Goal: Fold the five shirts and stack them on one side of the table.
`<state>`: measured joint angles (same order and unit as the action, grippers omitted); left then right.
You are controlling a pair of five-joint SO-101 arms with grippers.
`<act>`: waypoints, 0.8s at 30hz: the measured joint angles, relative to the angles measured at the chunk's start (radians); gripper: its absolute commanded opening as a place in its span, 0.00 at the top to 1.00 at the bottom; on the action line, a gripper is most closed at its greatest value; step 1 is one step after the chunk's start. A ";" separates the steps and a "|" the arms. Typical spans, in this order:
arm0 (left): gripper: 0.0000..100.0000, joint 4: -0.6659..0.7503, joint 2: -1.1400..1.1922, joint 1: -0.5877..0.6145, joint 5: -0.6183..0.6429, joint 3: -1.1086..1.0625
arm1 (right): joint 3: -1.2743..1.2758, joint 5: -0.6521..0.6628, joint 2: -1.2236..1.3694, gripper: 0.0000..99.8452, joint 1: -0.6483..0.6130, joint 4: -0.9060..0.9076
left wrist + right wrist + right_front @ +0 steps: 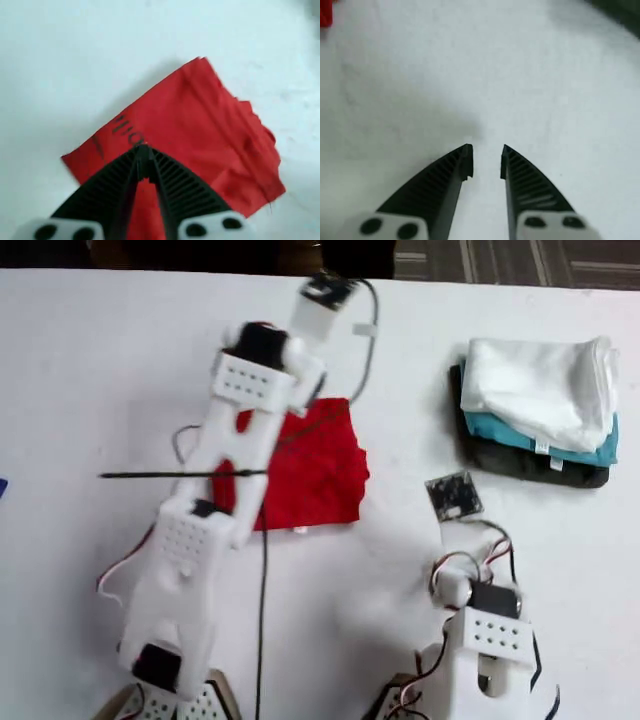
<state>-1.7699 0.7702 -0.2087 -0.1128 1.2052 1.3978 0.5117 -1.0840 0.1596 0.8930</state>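
A red shirt [310, 470], folded into a rough rectangle, lies flat near the table's middle. The left arm [215, 490] stretches over the shirt's left part. In the left wrist view my left gripper [144, 159] is shut, its tips together just above the red shirt [200, 125], and I see no cloth pinched. At the right side stands a stack: a white shirt [540, 385] on a teal one [490, 427] on a dark one [530, 465]. My right gripper [486, 160] is open over bare white table, with nothing between its fingers.
The right arm [485, 635] sits at the front right, below the stack. A thin black rod [150, 475] and a black cable [262, 620] cross the table by the left arm. A red shirt corner [324, 14] is at the right wrist view's edge.
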 measured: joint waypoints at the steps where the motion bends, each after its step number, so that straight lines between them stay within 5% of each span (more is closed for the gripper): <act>1: 0.97 0.000 -0.060 0.014 0.000 -0.063 | -0.046 0.000 0.000 0.89 0.000 0.028; 9: 0.97 0.003 -0.565 0.172 -0.012 -0.661 | -0.500 -0.008 0.209 0.88 -0.161 0.227; 18: 0.97 0.143 -1.000 0.485 -0.181 -1.267 | -0.905 -0.192 0.597 0.88 -0.344 0.256; 24: 0.97 0.222 -1.094 0.715 -0.249 -1.498 | -1.085 -0.292 0.847 0.68 -0.463 0.305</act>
<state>-1.5474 -0.3237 0.5063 -0.3613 -0.2923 0.3130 0.2202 -0.2371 -0.3038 1.1983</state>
